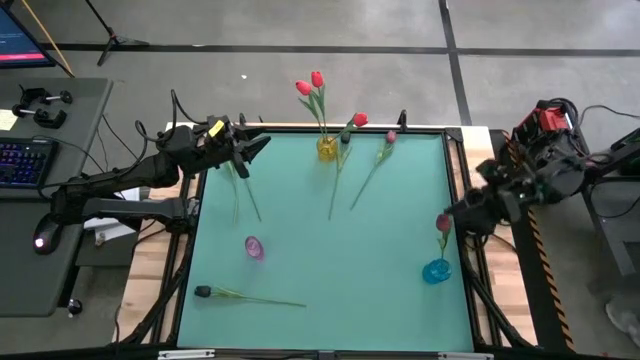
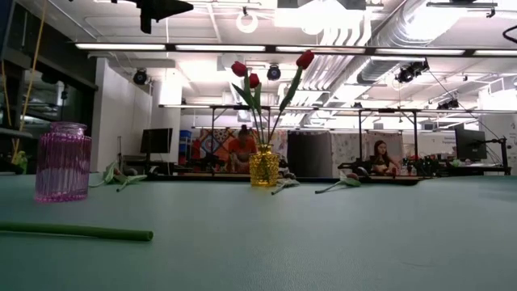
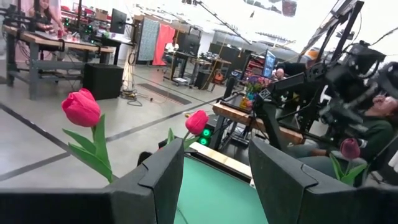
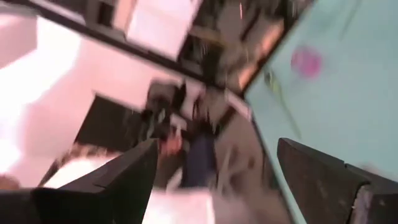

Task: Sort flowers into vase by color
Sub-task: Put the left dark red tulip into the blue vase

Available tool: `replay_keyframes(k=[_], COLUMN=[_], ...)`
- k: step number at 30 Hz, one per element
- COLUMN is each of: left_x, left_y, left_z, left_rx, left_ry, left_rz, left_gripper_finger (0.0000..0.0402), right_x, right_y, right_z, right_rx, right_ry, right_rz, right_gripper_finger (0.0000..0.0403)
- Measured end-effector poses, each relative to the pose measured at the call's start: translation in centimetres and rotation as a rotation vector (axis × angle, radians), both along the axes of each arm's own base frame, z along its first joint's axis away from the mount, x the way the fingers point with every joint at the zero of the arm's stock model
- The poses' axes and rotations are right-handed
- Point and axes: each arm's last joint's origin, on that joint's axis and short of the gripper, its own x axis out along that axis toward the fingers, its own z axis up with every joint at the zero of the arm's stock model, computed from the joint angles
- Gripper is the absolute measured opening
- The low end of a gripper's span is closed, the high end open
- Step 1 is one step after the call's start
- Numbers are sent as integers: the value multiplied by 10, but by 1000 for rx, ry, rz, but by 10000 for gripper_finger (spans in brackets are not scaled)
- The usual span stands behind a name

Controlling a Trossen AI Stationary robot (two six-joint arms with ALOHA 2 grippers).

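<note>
A yellow vase (image 1: 327, 149) (image 2: 263, 167) at the table's far edge holds three red tulips (image 1: 317, 79) (image 2: 239, 69). A blue vase (image 1: 436, 270) near the right edge holds one crimson tulip (image 1: 443, 222). A pink vase (image 1: 254, 247) (image 2: 62, 162) stands upright with nothing in it. Loose flowers lie flat: a pink-headed one (image 1: 390, 137), green stems (image 1: 338, 180) (image 1: 240, 190), and a dark-headed one (image 1: 203, 292). My left gripper (image 1: 258, 146) (image 3: 214, 149) hovers open by the far-left corner. My right gripper (image 1: 452, 211) (image 4: 214, 149) is open just beside the crimson tulip's head.
Wooden table rails (image 1: 160, 270) border the green mat (image 1: 340, 260). A stem's cut end (image 2: 81, 231) lies close to the low camera. A desk with a keyboard (image 1: 20, 160) stands off the left side. People sit at benches in the room beyond (image 2: 242, 145).
</note>
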Motion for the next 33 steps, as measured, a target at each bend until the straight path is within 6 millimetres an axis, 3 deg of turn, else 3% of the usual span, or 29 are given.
replay_keyframes(k=[5, 13, 19, 23, 27, 33], left_x=[0, -5, -25, -37, -43, -35], left_y=[0, 5, 14, 21, 25, 33], left_z=[0, 11, 13, -15, -54, -112], left_rx=[9, 32, -186, -422, -627, -775], left_ry=[0, 56, 274, 479, 721, 927], left_rz=[6, 64, 331, 484, 617, 738], left_gripper_finger=[170, 170, 170, 170, 170, 170], right_x=[2, 10, 19, 26, 35, 55], right_y=[-6, -14, -21, -26, -33, -46], right_z=[4, 3, 1, -3, -8, -19], right_rx=[-161, -389, -445, -493, -529, -571], right_ry=[-77, -49, -2, 51, 115, 263], right_rz=[-210, -678, -823, -909, -960, -948], right_gripper_finger=[318, 318, 318, 318, 318, 318])
